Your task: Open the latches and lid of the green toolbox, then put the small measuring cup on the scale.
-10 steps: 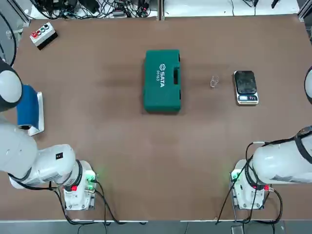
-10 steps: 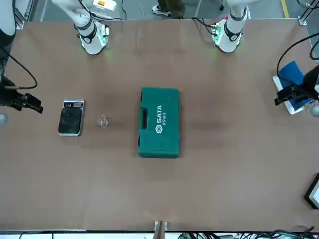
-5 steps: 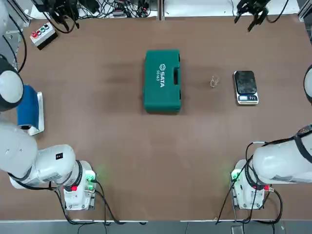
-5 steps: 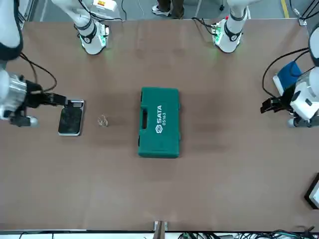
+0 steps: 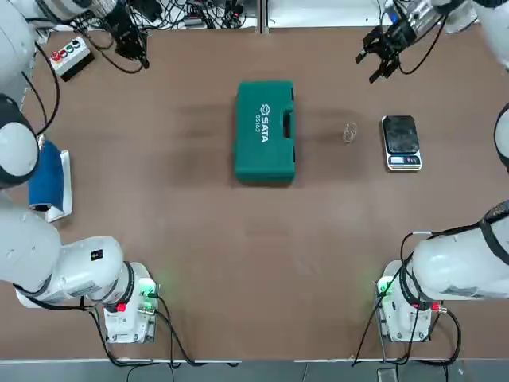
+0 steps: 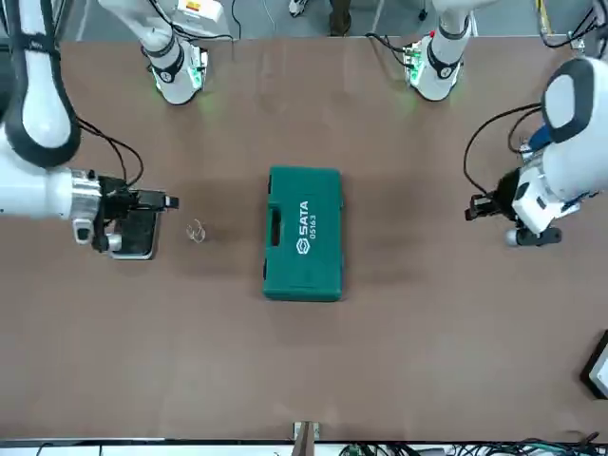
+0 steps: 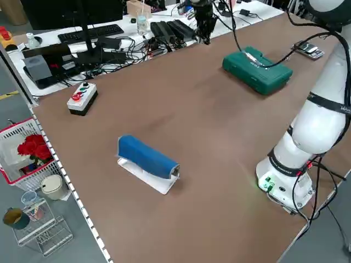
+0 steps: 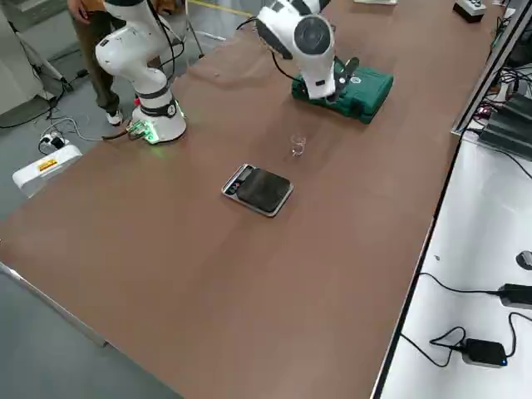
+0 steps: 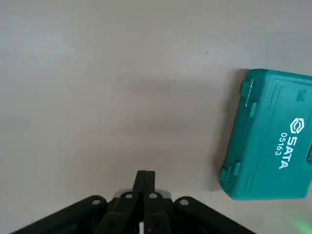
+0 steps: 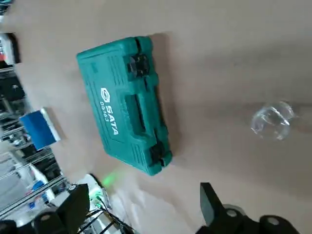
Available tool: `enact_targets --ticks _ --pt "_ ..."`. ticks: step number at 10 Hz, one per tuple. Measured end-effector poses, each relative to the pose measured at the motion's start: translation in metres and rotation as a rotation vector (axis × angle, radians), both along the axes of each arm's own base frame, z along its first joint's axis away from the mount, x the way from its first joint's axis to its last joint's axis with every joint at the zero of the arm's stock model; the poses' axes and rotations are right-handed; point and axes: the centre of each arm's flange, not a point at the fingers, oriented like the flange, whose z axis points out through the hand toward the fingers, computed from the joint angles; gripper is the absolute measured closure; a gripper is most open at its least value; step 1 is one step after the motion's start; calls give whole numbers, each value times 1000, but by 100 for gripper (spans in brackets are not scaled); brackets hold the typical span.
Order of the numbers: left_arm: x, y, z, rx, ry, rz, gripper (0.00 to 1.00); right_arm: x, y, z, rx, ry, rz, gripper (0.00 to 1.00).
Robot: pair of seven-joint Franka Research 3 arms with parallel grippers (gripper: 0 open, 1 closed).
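The toolbox [image 5: 265, 132] lies shut and flat in the middle of the brown table [image 5: 254, 263], with the lid [image 6: 309, 233] on top and the white logo facing up. Its handle edge is turned toward the robot's right side, toward the cup [image 5: 349, 133] and the scale [image 5: 401, 142]. The latches [image 10: 139, 64] show as dark clips on this edge, and they look closed. The cup stands on the table between the toolbox and the scale, nearer to the scale and not touching it. Nothing lies on the black platform of the scale.

The right gripper [image 5: 380, 57] hangs above the far part of the table, beyond the cup and the scale. Its fingers [image 10: 208, 202] are spread wide and hold nothing. From the front, this arm covers most of the scale. The left gripper [image 5: 134, 48] is at the far left part of the table, well apart from the toolbox. Its fingers [image 9: 145, 185] are pressed together with nothing between them.

A grey button box [image 5: 70, 56] with coloured buttons sits at the far left corner, near the left gripper. A blue roll on a white base [image 5: 48, 181] lies at the left edge of the table. Beyond the far edge there are many cables [image 5: 179, 12] and a keyboard [image 7: 90, 34]. At the left side a red basket [image 7: 24, 156] holds red flowers. No other object stands between the toolbox and the cup.
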Motion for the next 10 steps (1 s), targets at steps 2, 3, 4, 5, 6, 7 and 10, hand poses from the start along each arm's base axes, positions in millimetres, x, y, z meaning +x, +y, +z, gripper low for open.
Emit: enact_targets --ticks 2,3,4,5,6,7,10 --pt "-10 -29 -22 0 -2 -44 99 -9 13 -29 71 -75 -4 0" --pt "-14 -39 -33 2 -8 -55 99 -14 31 -43 90 -113 -9 0" --pt "-17 -43 -46 6 -25 -50 99 -21 54 -57 96 -149 -19 0" --pt "-19 -43 -61 7 -47 -39 99 -28 79 -72 101 -181 -34 0" --pt "-18 -48 -75 -18 -47 -22 99 -35 101 -92 110 -210 -48 0" --pt "-16 -52 -88 -58 -30 1 99 -40 119 -117 120 -232 -67 0" --pt "-12 -64 -97 -106 -40 22 99 -56 152 -182 152 -248 -108 0"
